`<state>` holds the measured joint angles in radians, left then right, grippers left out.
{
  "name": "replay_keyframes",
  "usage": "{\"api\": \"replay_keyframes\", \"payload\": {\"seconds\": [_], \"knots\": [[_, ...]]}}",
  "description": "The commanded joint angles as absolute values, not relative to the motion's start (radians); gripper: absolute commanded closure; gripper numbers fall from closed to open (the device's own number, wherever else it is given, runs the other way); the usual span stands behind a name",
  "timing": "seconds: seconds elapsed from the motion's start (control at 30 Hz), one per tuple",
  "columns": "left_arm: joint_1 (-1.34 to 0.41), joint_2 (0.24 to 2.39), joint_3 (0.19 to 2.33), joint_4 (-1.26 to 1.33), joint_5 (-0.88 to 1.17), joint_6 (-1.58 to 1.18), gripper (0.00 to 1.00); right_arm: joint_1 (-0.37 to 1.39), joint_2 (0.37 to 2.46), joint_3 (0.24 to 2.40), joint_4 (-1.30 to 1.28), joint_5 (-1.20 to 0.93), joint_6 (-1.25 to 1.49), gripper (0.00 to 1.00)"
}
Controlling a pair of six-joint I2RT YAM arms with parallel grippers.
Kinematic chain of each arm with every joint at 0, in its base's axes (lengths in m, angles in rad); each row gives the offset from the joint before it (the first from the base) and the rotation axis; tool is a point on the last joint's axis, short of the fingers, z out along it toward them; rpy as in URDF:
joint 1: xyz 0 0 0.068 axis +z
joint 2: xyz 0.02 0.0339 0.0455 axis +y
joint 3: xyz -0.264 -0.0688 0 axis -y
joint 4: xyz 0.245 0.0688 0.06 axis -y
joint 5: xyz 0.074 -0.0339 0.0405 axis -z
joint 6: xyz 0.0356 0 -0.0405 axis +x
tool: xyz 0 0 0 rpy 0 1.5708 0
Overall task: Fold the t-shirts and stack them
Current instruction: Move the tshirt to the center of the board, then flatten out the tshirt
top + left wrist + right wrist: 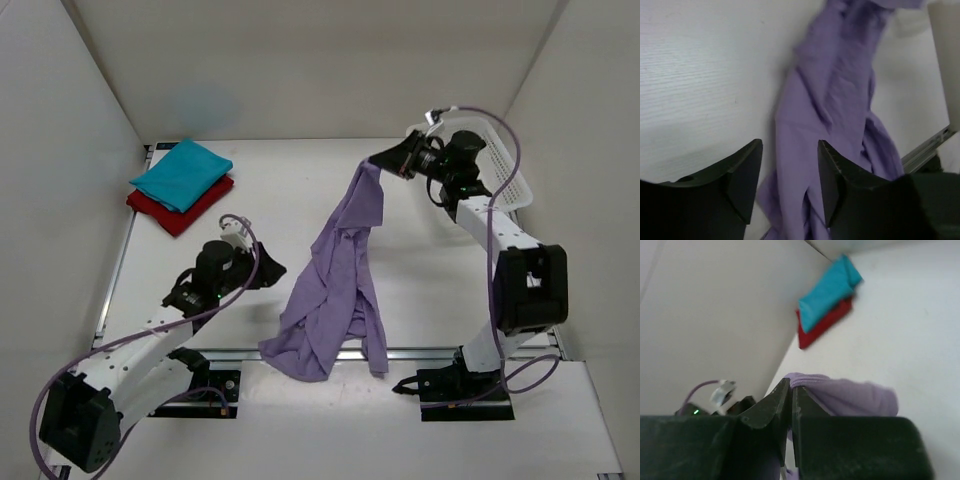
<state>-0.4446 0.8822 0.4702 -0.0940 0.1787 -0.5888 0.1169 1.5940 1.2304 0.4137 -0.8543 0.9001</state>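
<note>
The pale lavender t-shirt (335, 285) hangs unfolded from my right gripper (378, 162), which is shut on its upper edge and holds it above the table; its lower part trails to the near edge. In the right wrist view the jaws (791, 386) pinch a fold of the lavender cloth (855, 397). My left gripper (268, 272) hovers just left of the hanging shirt, open, with the lavender cloth (830, 100) showing beyond the gap between its fingers (789, 170). The teal-blue t-shirt (182, 172) lies folded on the folded dark red one (190, 212) at the back left.
A white mesh basket (500, 165) stands at the back right behind the right arm. White walls close in the table on the left, right and back. An aluminium rail (420, 353) runs along the near edge, partly under the shirt's hem.
</note>
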Motion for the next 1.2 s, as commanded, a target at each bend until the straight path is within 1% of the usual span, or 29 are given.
{"api": "replay_keyframes", "payload": {"seconds": [0.0,0.07,0.17,0.23,0.33,0.43,0.53,0.6,0.63,0.67,0.7,0.73,0.77,0.8,0.83,0.87,0.9,0.93,0.97,1.0,1.03,1.07,1.1,1.13,1.17], "knots": [[-0.578,0.879,0.431,-0.14,0.051,-0.532,0.39,0.112,1.621,1.195,0.535,-0.802,0.897,1.0],[-0.641,0.922,0.419,-0.149,0.012,-0.523,0.38,0.112,1.618,1.164,0.526,-0.761,0.878,1.0],[-0.673,1.001,0.407,-0.132,0.034,-0.509,0.37,0.121,1.611,1.175,0.473,-0.735,0.83,1.0],[-0.702,1.037,0.396,-0.101,0.015,-0.506,0.31,0.109,1.598,1.17,0.449,-0.721,0.813,1.0],[-0.729,1.066,0.41,-0.112,-0.076,-0.509,0.35,0.1,1.56,1.132,0.468,-0.722,0.811,1.0],[-0.668,0.997,0.355,-0.054,-0.054,-0.544,0.34,0.077,1.548,1.091,0.488,-0.752,0.824,0.99],[-0.635,0.905,0.339,-0.081,-0.112,-0.558,0.32,0.066,1.529,1.036,0.515,-0.741,0.836,1.0],[-0.595,0.855,0.33,-0.112,-0.112,-0.557,0.32,0.067,1.551,1.063,0.462,-0.701,0.818,1.0],[-0.539,0.853,0.328,-0.117,-0.072,-0.557,0.33,0.069,1.592,1.095,0.409,-0.687,0.813,1.0],[-0.488,0.862,0.34,-0.12,-0.017,-0.542,0.34,0.078,1.659,1.189,0.32,-0.669,0.781,1.0],[-0.45,0.864,0.351,-0.129,0.021,-0.531,0.34,0.09,1.701,1.335,0.192,-0.663,0.74,1.0],[-0.442,0.902,0.391,-0.15,0.034,-0.526,0.35,0.104,1.791,1.502,0.122,-0.66,0.698,1.0],[-0.43,0.917,0.438,-0.164,0.025,-0.506,0.35,0.112,1.866,1.582,0.003,-0.657,0.683,1.0],[-0.422,0.961,0.489,-0.193,0.034,-0.486,0.35,0.126,1.915,1.733,-0.099,-0.622,0.648,1.0],[-0.413,0.995,0.523,-0.215,0.046,-0.473,0.36,0.15,1.933,1.858,-0.129,-0.592,0.602,1.0],[-0.408,1.024,0.575,-0.224,0.06,-0.463,0.37,0.159,1.968,1.921,-0.196,-0.544,0.585,1.0],[-0.407,1.051,0.606,-0.232,0.081,-0.463,0.37,0.182,1.983,2.066,-0.274,-0.475,0.531,1.0],[-0.4,1.064,0.614,-0.232,0.08,-0.457,0.38,0.193,2.034,2.22,-0.319,-0.435,0.491,1.0],[-0.384,1.066,0.612,-0.215,0.1,-0.48,0.38,0.195,2.09,2.303,-0.398,-0.41,0.471,1.0],[-0.364,1.059,0.595,-0.19,0.122,-0.498,0.38,0.184,2.115,2.442,-0.458,-0.42,0.466,0.99],[-0.354,1.051,0.58,-0.166,0.138,-0.503,0.38,0.167,2.158,2.5,-0.474,-0.435,0.483,0.96],[-0.327,1.043,0.559,-0.152,0.146,-0.527,0.38,0.158,2.148,2.478,-0.457,-0.489,0.497,0.88],[-0.321,1.036,0.543,-0.14,0.152,-0.534,0.38,0.135,2.119,2.392,-0.434,-0.52,0.524,0.73],[-0.319,1.032,0.537,-0.137,0.149,-0.532,0.38,0.133,2.105,2.314,-0.428,-0.523,0.502,0.62],[-0.325,1.034,0.531,-0.141,0.15,-0.529,0.38,0.129,2.073,2.269,-0.434,-0.494,0.493,0.39]]}}
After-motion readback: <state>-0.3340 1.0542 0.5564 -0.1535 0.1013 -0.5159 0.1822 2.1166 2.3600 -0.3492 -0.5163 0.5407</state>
